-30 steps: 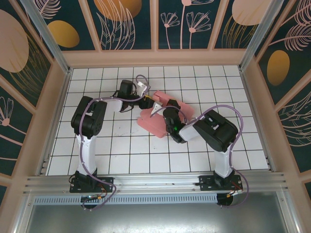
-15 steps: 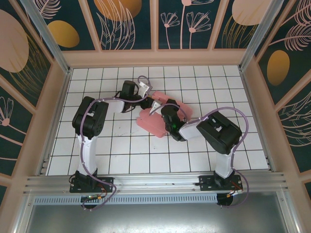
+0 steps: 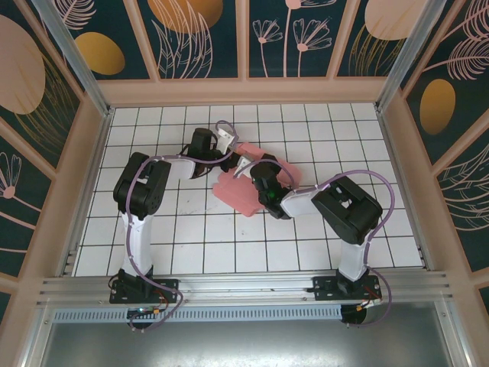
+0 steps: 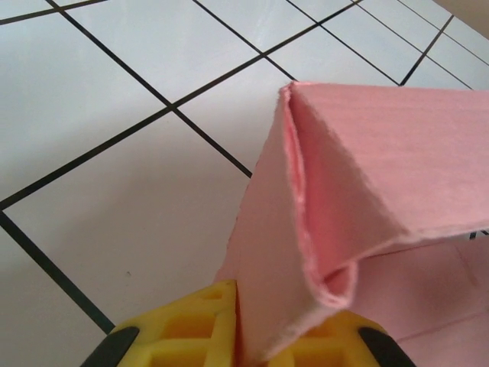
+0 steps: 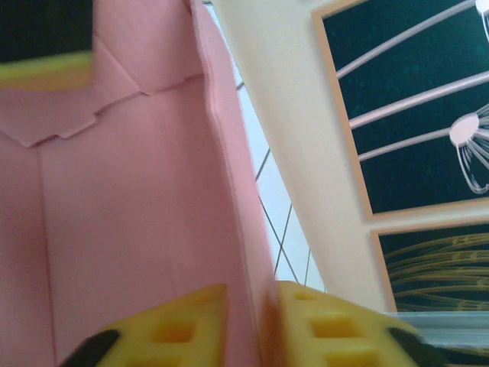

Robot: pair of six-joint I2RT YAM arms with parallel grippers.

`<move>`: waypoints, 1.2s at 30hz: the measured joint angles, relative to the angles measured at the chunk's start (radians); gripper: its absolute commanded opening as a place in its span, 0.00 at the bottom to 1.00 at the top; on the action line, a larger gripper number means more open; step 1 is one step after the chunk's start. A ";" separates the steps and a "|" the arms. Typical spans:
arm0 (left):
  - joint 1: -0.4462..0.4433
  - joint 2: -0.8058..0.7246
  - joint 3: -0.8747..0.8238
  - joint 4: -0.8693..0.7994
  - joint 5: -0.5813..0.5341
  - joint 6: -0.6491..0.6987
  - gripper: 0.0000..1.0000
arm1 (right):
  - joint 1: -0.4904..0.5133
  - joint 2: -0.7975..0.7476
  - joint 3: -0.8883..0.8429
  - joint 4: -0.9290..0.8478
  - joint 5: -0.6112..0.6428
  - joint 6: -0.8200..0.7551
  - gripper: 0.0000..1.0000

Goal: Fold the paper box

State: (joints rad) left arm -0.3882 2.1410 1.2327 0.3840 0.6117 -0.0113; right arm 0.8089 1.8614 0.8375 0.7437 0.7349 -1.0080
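White tiles ruled with dark lines cover the bench [image 3: 191,229], walled round by dark panels [image 3: 206,53] painted with pale flowers. The paper box [image 3: 238,193] sits near the bench's middle between my two arms, its pink card partly folded up. My left claw [image 4: 256,336] is clenched on a doubled pink flap at the box's far-left side (the crease rears up just ahead of the yellow pads [image 4: 191,325]). My right claw [image 5: 252,321] straddles an upright pink wall of the box, one pad on each side, and whether it pinches or merely brackets the card I cannot tell.
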 measured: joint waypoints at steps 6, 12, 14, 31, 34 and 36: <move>-0.005 -0.007 -0.009 -0.001 -0.006 0.001 0.10 | 0.013 -0.129 0.003 -0.174 -0.143 0.184 0.66; -0.006 -0.027 -0.032 -0.003 -0.030 0.007 0.09 | -0.030 -0.361 0.003 -0.375 -0.468 0.493 0.71; -0.007 -0.029 -0.036 -0.002 -0.043 0.007 0.09 | -0.056 -0.412 0.003 -0.397 -0.574 0.582 0.71; -0.115 -0.179 -0.325 0.227 -0.255 -0.014 0.08 | -0.409 -0.311 0.135 -0.558 -0.977 1.260 0.65; -0.152 -0.185 -0.354 0.266 -0.285 -0.008 0.11 | -0.408 -0.276 0.144 -0.569 -1.056 1.308 0.65; -0.164 -0.185 -0.360 0.279 -0.293 -0.008 0.12 | -0.408 -0.246 0.151 -0.572 -1.114 1.337 0.65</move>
State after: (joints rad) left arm -0.5518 1.9556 0.8730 0.6628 0.3191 -0.0189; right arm 0.4007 1.6150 0.9882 0.1719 -0.3786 0.3286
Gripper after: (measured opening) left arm 0.114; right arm 0.654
